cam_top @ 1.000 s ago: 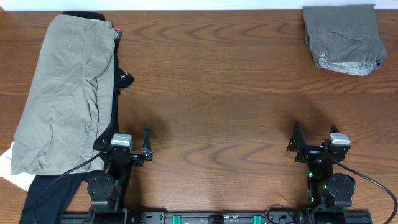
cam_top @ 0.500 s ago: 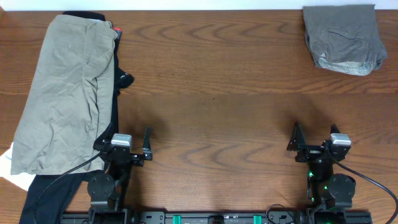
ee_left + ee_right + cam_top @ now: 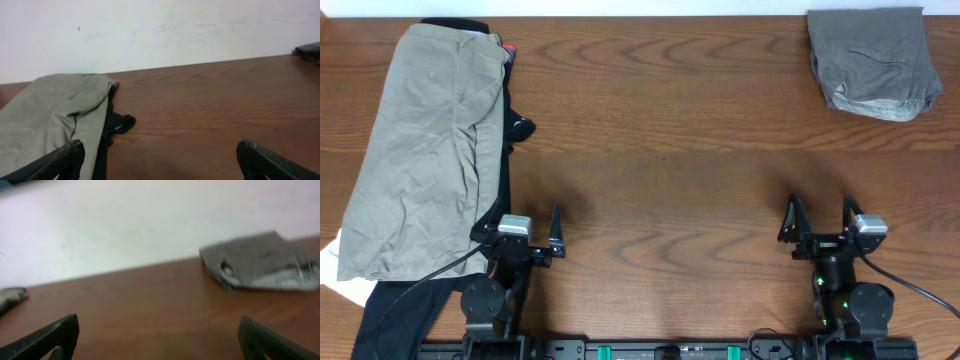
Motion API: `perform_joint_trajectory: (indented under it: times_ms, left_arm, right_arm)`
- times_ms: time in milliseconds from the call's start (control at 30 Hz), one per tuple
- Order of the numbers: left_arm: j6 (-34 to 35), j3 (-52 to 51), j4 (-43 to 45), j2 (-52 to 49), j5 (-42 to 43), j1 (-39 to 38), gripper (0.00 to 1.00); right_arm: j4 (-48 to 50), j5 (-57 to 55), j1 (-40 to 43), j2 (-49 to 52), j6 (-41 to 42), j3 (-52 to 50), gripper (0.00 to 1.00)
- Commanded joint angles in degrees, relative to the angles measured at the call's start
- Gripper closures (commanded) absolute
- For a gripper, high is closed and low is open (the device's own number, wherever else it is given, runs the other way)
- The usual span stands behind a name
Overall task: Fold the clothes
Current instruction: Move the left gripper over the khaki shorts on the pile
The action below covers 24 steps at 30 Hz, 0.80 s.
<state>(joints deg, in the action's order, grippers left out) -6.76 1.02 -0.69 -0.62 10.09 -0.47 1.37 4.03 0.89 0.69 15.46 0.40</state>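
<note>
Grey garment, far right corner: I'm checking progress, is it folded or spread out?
Folded: the grey garment sits as a compact bundle with layered edges.

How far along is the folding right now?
Done: the grey garment sits folded at the far right corner. In hand: nothing; the left gripper and right gripper are open and empty. Left: the khaki trousers, lying long and wrinkled atop a black garment.
</note>
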Motion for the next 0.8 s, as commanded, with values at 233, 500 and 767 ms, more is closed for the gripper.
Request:
perform_joint_trajectory:
  times_ms: [233,500,767]
  left_arm:
    - [5.6,9.8,-3.8,-10.2,-0.2,0.3,0.02]
    - [5.6,32.7,-13.6,-37.8,-0.9,0.3,0.02]
    - [2.3,64.4,-35.2,-64.0,0.0,0.3,0.02]
  right_arm:
    - [5.7,4.4,-1.1,7.5,-6.0,7.0,0.01]
    - [5.5,11.6,-1.1,34.1,-9.6,27.4,0.01]
    - [-11.3,21.2,-1.1,62.4,-11.6,55.6,0.01]
